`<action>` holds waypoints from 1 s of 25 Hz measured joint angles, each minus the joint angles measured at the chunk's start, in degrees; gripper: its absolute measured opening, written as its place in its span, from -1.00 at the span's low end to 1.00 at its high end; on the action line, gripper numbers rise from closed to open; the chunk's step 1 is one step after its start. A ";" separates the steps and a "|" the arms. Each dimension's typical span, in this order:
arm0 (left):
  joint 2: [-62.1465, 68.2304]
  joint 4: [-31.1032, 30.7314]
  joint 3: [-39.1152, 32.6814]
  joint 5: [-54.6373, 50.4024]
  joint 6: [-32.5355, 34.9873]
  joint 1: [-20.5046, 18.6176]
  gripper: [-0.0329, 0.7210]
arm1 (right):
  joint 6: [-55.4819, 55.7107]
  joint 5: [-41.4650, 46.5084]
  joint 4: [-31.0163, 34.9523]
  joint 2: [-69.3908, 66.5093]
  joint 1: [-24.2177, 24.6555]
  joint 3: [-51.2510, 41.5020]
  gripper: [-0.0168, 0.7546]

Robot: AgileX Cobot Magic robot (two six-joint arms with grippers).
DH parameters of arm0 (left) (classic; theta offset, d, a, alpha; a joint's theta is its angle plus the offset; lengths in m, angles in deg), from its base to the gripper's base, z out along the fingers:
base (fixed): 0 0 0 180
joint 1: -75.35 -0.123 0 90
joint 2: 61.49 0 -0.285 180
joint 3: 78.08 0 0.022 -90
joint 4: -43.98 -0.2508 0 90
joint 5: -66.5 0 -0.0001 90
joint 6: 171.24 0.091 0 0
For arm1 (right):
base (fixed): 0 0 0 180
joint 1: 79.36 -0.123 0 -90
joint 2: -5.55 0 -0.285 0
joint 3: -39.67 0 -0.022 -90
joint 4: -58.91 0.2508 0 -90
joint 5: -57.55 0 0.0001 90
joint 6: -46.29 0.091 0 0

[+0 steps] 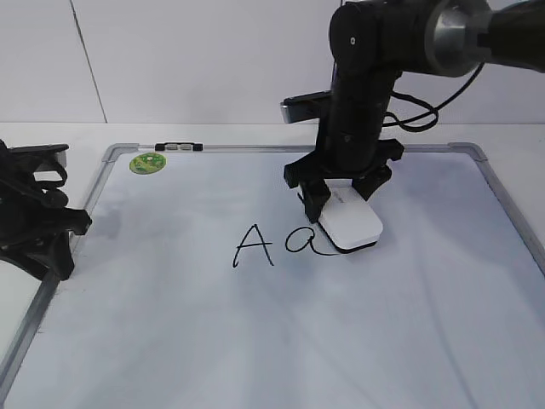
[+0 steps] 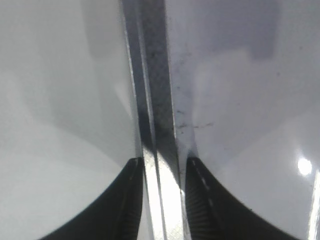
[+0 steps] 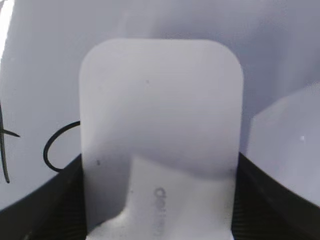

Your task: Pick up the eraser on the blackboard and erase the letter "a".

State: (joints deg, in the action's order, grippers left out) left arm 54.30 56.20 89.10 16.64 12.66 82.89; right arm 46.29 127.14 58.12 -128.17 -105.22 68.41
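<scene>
The white eraser (image 1: 351,223) lies flat on the blackboard (image 1: 255,341), and my right gripper (image 1: 343,200) is shut on its two long sides. In the right wrist view the eraser (image 3: 160,125) fills the middle, held between the black fingers (image 3: 65,200) of the right gripper (image 3: 160,165). The letter "a" (image 1: 300,241) sits just left of the eraser, which covers its tail end; the loop of this "a" (image 3: 59,150) shows beside the eraser's left edge. My left gripper (image 1: 68,243) is at the board's left edge, shut on the metal frame (image 2: 155,100) that runs between its fingertips (image 2: 162,165).
A capital "A" (image 1: 254,245) stands left of the small letter. A round green sticker (image 1: 147,163) is at the board's far left corner, and a small dark clip (image 1: 179,146) sits on the top frame. The board's right frame (image 1: 511,213) runs near the right arm.
</scene>
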 joint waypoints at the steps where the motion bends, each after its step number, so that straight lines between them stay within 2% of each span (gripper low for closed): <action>1: 0.00 0.00 0.00 -0.11 0.00 0.00 -0.34 | 0.00 -0.16 0.00 0.00 0.00 0.00 0.45; 14: 0.00 -0.09 0.00 -0.55 -0.50 0.00 -0.34 | 4.35 -5.44 -0.42 -0.22 -1.97 -3.64 0.45; 25: 0.00 -0.09 0.00 -0.55 -0.64 0.00 -0.34 | 4.46 -6.01 -0.89 -1.06 -1.97 -3.65 0.45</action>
State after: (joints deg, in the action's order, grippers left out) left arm 54.30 56.10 89.10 16.09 12.02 82.89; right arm 50.75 121.13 57.23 -129.23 -107.19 64.76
